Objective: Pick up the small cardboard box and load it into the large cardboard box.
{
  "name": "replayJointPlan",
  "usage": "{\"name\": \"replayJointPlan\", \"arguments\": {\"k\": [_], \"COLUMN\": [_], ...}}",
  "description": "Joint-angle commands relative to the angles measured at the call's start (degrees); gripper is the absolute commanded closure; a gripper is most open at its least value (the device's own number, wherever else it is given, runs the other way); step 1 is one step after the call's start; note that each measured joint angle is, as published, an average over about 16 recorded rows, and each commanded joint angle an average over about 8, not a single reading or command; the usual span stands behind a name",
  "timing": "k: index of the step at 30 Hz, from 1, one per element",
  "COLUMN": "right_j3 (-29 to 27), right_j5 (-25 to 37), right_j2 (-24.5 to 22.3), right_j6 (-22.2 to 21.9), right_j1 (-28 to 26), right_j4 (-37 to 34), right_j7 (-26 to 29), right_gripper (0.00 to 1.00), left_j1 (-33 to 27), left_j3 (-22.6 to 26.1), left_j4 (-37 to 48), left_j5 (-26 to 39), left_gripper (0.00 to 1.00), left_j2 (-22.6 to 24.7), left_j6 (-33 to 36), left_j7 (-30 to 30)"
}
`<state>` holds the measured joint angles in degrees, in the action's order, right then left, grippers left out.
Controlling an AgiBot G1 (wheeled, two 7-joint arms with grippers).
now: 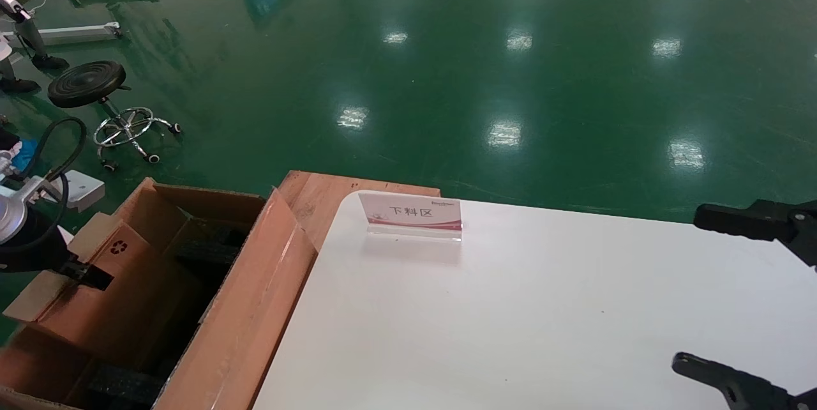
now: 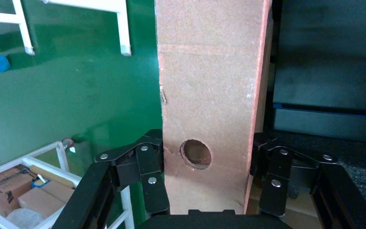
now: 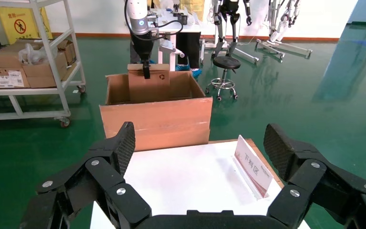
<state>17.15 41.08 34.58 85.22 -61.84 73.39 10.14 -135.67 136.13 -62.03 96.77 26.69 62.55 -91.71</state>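
My left gripper (image 1: 83, 273) is shut on the small cardboard box (image 1: 118, 247), a plain brown carton with a black recycling symbol. It holds the box upright inside the open top of the large cardboard box (image 1: 255, 295), which stands left of the table. In the left wrist view the fingers (image 2: 150, 176) press both sides of the small box (image 2: 209, 95), just beside its round hole (image 2: 195, 153). The right wrist view shows the small box (image 3: 147, 83) with its top above the walls of the large box (image 3: 157, 119). My right gripper (image 3: 201, 143) is open and empty over the table's right side (image 1: 734, 288).
A white table (image 1: 510, 308) carries a small acrylic sign (image 1: 412, 215) near its far left corner. Black foam strips (image 1: 204, 250) line the large box. A black stool (image 1: 86, 83) stands on the green floor. A shelf cart (image 3: 28, 62) with cartons stands to the left of the large box in the right wrist view.
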Motion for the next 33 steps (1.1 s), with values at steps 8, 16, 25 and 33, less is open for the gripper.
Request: {"name": "replayJointPlan", "arguments": {"k": [8,16,25,33], "right_j3": [0.0,0.0,0.0,0.0], "right_j5": [0.0,0.0,0.0,0.0], "right_j2": [0.0,0.0,0.0,0.0], "right_j6": [0.0,0.0,0.0,0.0], "right_j1": [0.0,0.0,0.0,0.0], "right_j4": [0.0,0.0,0.0,0.0], "right_j7": [0.0,0.0,0.0,0.0], "right_gripper": [0.00,0.00,0.00,0.00], "left_j1": [-0.1,-0.2,-0.2,-1.2], "left_j3": [0.0,0.0,0.0,-1.0], "left_j4": [-0.1,-0.2,-0.3,-2.3], "left_j5": [0.1,0.3,0.3,0.7], "left_gripper": [0.00,0.00,0.00,0.00], "left_j2": [0.0,0.0,0.0,1.1], "left_j6": [0.1,0.1,0.1,-1.9], "left_j7": [0.2,0.2,0.3,1.2]}}
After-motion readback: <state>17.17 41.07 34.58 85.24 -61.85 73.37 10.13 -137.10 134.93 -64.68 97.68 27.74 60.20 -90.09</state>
